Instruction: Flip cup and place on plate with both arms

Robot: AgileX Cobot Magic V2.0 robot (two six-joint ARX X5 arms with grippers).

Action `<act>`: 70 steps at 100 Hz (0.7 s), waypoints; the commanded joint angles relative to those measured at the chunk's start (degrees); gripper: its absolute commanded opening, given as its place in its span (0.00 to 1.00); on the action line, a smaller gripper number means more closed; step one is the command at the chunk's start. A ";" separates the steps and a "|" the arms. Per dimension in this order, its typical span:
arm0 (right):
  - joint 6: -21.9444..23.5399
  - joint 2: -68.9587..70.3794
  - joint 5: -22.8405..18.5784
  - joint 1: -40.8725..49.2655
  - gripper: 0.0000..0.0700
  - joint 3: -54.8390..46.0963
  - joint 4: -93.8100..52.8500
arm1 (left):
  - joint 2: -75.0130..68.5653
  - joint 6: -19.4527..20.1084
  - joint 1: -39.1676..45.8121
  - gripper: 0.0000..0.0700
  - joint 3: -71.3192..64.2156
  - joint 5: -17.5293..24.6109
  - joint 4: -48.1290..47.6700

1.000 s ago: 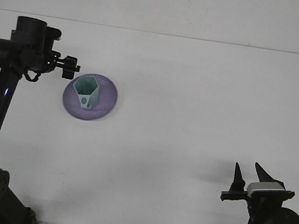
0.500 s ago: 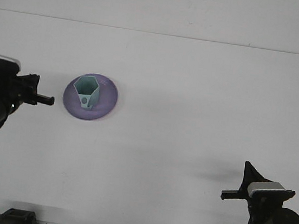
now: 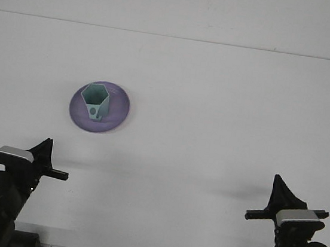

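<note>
We see the cup (image 3: pixel 95 101) upright on the plate (image 3: pixel 117 118); pincer states unclear, a careless sweep could topple it.

White table (image 3: pixel 215 105) fills nearly the whole view, plain matte top. Far edge runs straight across near the top of the picture, pale wall (image 3: pixel 179 5) behind it. Even soft light, faint grey shadows on the tabletop at lower left and lower right

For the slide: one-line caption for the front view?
Teal hexagonal cup upright on the purple plate; left gripper and right gripper parked at the near table edge.
</note>
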 commanded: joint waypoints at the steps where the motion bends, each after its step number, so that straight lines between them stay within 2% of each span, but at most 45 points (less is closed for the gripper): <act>1: 0.04 0.15 0.15 -0.04 0.00 -0.02 0.37 | -1.51 -0.55 -0.07 0.02 0.94 -0.52 3.04; 18: 0.11 0.15 0.13 -0.04 0.00 -0.02 -0.48 | -1.77 -1.92 -0.07 0.02 0.94 -0.52 3.85; 70: 0.13 0.09 0.13 -0.04 0.00 0.04 0.33 | -1.81 -1.86 -0.07 0.02 0.96 -0.50 3.78</act>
